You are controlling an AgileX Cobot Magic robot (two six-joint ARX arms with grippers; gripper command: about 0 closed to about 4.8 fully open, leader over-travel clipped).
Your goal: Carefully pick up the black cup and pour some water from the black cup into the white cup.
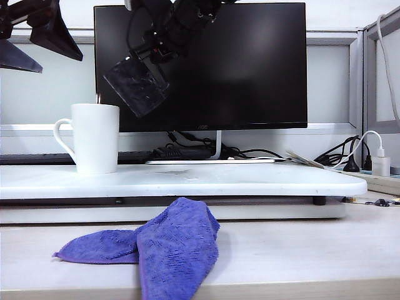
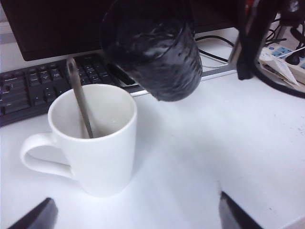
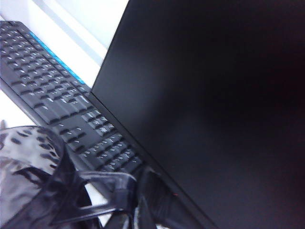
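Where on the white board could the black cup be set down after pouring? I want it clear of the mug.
The board is bare from the white cup rightward to its far end. The right gripper, shut on the black cup, crowds the air above the mug. The left gripper hangs open nearby. A blue cloth covers the desk in front.

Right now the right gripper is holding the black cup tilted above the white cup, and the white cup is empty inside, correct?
Not quite. The white cup isn't empty: the left wrist view shows a spoon standing in it. The right gripper does hold the black cup tilted above it.
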